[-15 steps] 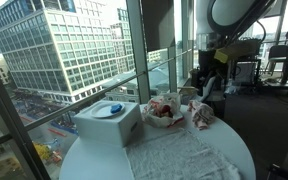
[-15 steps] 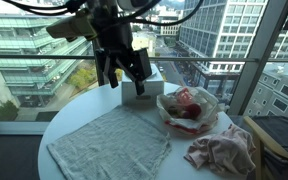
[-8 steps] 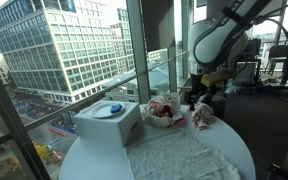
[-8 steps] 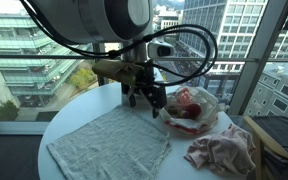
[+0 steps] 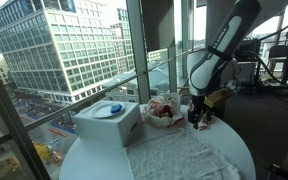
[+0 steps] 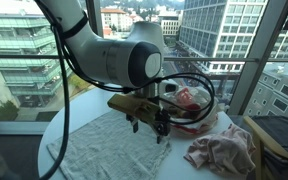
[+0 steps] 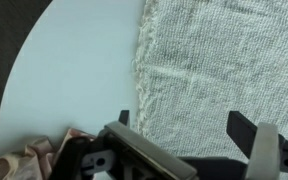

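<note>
The white towel (image 7: pixel 224 60) lies flat on the round table (image 7: pixel 74 70). My gripper (image 7: pixel 182 122) hangs low over the towel's edge, jaws spread wide with nothing between them. In the wrist view a crumpled pink cloth (image 7: pixel 29 160) sits at eight o'clock from the fingers. In an exterior view the plastic bag (image 6: pixel 191 108) stands at two o'clock of the gripper. In an exterior view a white box (image 5: pixel 109 122) stands at nine o'clock of that bag.

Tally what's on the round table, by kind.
Cloths: 2 (flat white towel, crumpled pink cloth)
Bags: 1 (plastic bag, contents uncounted)
Boxes: 1 (white box)
Small items: 2 (white plate and blue object on top of the box)
Total: 6
</note>
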You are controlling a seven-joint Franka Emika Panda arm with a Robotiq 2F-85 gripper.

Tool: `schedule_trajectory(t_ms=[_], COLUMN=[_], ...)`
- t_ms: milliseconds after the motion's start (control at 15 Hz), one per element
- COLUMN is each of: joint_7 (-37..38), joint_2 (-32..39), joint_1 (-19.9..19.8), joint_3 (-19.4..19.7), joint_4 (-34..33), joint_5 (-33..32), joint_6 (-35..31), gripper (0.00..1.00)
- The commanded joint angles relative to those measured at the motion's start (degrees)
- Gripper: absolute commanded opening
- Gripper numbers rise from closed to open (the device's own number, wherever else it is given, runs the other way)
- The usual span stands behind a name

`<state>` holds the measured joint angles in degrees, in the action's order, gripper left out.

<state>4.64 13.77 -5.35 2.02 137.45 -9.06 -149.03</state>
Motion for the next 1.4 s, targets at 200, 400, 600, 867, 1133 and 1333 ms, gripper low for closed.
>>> schedule_trajectory(t_ms=[200,400,600,867,1133,1333], joint_7=[-3.3,-2.9,-6.7,-12.9,-17.0,-16.7], joint_2=[3.1,3.7,5.4,8.9,13.8,17.1], joint_1=[1.2,1.4,-0.4,-3.1,-6.3,-7.3], joint_3=[1.1,1.4,-0.1,-2.2,-4.0,-3.9], joint_4=[-0.2,-0.8,-0.7,-1.4,-4.4,-7.2], joint_5=[1.8,1.2,4.7,11.0,15.8,15.8], joint_6=[-0.9,-1.2,-2.2,-6.6,-8.8,-8.2], gripper=[1.0,1.0,1.0,1.0,1.0,1.0])
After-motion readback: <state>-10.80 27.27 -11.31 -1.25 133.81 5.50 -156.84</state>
